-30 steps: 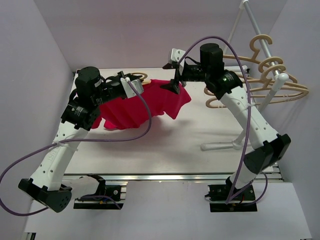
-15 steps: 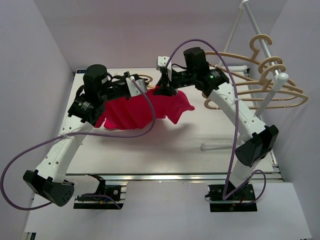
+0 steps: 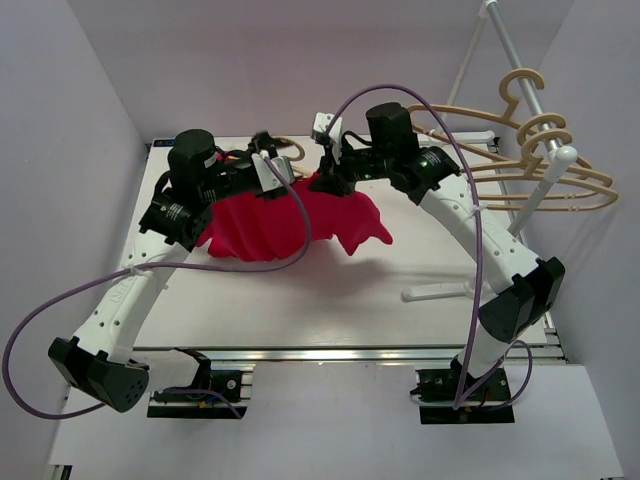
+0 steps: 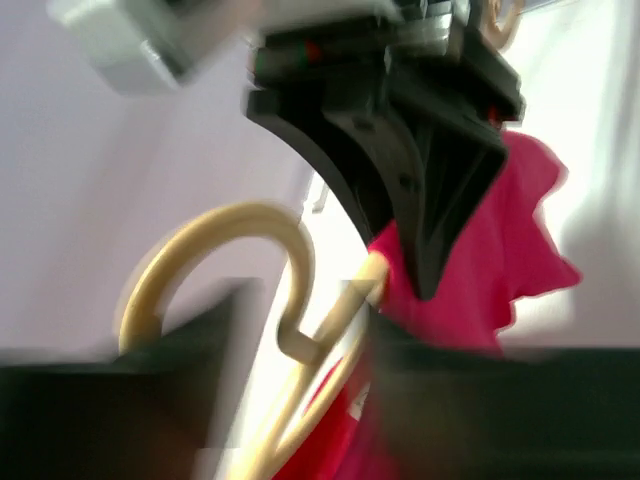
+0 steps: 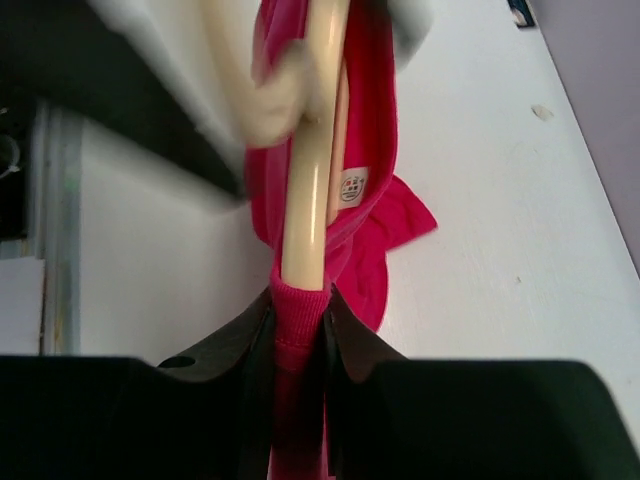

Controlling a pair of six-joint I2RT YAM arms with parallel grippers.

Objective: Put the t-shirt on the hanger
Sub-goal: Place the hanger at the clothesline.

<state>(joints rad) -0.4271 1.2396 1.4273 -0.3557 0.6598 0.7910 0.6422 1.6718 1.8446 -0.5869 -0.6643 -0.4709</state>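
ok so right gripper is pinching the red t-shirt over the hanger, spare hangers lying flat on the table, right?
No: the spare hangers hang from the rack rail on the right, per the top view. The right gripper does pinch the t-shirt over the hanger.

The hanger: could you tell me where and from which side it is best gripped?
Probably the bare hanger neck under the hook, from the left arm's side: it sticks out of the t-shirt, whose edge the right pincer clamps; cloth covers the shoulders.
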